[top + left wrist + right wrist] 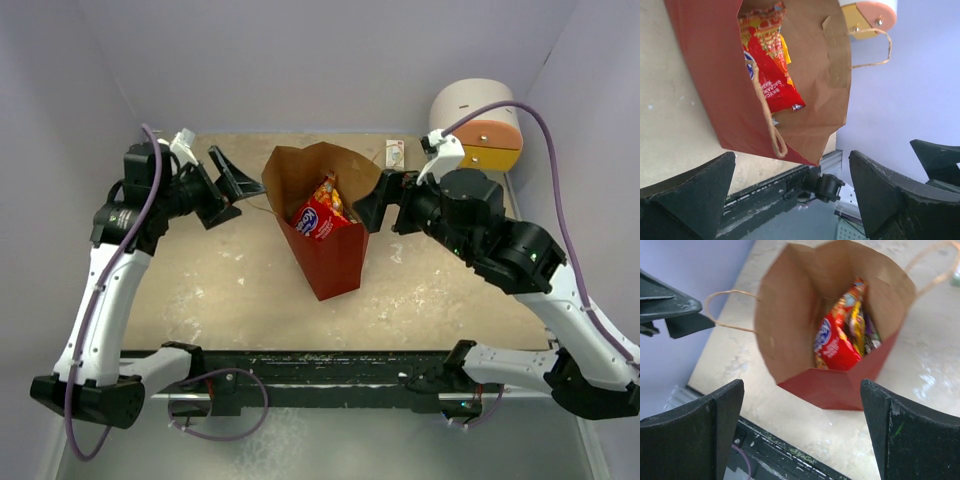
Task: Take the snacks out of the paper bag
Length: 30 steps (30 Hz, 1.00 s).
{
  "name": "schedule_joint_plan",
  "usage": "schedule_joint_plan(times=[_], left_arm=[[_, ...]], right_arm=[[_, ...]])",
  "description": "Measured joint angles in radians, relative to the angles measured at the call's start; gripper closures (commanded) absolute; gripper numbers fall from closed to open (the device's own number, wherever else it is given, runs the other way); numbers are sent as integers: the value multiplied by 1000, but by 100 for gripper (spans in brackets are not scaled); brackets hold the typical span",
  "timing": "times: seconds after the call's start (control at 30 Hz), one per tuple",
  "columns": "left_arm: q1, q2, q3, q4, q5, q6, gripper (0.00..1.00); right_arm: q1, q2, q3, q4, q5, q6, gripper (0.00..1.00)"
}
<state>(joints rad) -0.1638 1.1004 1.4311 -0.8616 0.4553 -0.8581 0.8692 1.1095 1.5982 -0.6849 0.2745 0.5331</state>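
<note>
The red paper bag (pixel 335 262) stands open in the middle of the table, brown inside; it shows in the left wrist view (pixel 700 90) and the right wrist view (pixel 840 387) too. The red crisp packet (pixel 318 216) sticks up inside it (pixel 771 80) (pixel 836 346), with yellow and dark candy bars (pixel 862 332) beside it. My left gripper (pixel 232 185) is open and empty, left of the bag's mouth. My right gripper (pixel 372 205) is open and empty, at the bag's right rim.
A white round-topped mini chest (pixel 480 125) with orange and yellow drawers stands at the back right. A small white packet (pixel 394 153) lies behind the bag. Purple walls close in the table at the back and sides. A black rail (pixel 320 365) runs along the near edge.
</note>
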Motion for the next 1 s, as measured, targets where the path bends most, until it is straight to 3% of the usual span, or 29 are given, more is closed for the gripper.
schedule_joint_plan(times=[0.23,0.5,0.67,0.77,0.83,0.9,1.0], left_arm=[[-53,76,-138,147,88,-123,28],[-61,146,-129,195,86,-146,43],[-61,175,-129,191,74,-144,55],[-61,199,-121,179,65,-127,64],[-61,229,-88,145,52,-104,76],[-61,262,-41,109,36,-80,83],[-61,307,24,70,19,-45,86]], right_arm=[[-33,3,-56,-98,106,55,1],[-334,172,14,-119,37,9,1],[-474,280,55,-95,-92,-29,2],[-577,360,105,-67,-178,-48,6],[-620,413,144,-55,-223,-56,11],[-643,463,183,-38,-267,-69,18],[-645,500,199,-13,-325,-84,34]])
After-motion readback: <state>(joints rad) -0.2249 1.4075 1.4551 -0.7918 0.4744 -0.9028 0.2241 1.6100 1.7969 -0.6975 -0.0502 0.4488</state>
